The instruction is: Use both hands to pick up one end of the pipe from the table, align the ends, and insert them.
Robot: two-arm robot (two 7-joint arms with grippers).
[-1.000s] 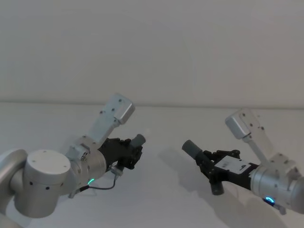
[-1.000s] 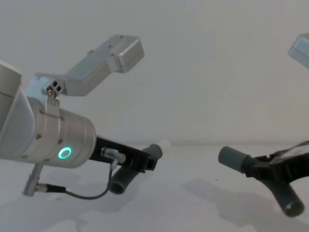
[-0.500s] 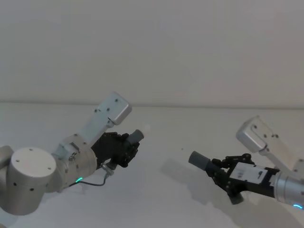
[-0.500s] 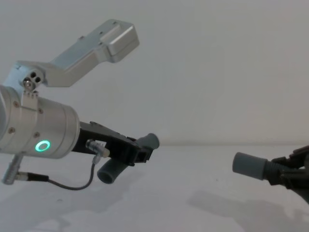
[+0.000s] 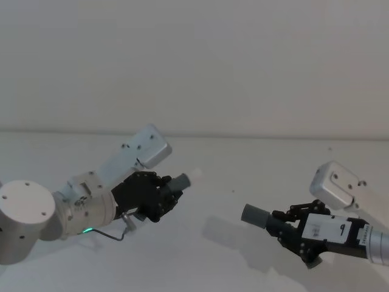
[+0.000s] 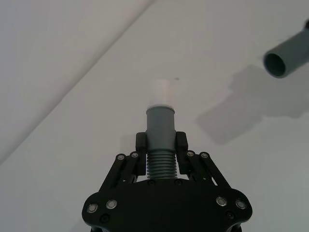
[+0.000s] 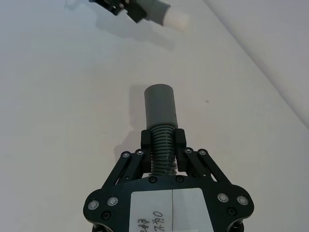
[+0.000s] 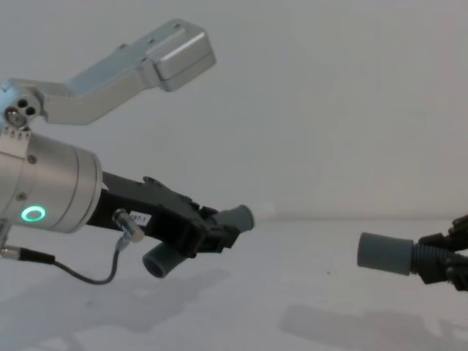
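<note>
**Both pieces lifted — joining not yet done**

The left tool (image 5: 165, 192) clamps the white-tipped pipe piece (image 5: 180, 181), and the right tool (image 5: 283, 223) clamps the plain pipe piece (image 5: 255, 216). Two pieces, two tools, all above the bench (image 5: 243, 159). The white tip (image 5: 196, 177) and open end (image 5: 245, 213) face each other, well apart — aligning and inserting remain.

Right tool (image 8: 447, 262), with rear of its pipe piece (image 8: 382, 253), partly past chest view's edge

My right gripper (image 7: 164, 143) clamps the ribbed grey pipe piece (image 7: 160, 108) (the white-tipped piece (image 7: 161, 13) hangs well apart).
</note>
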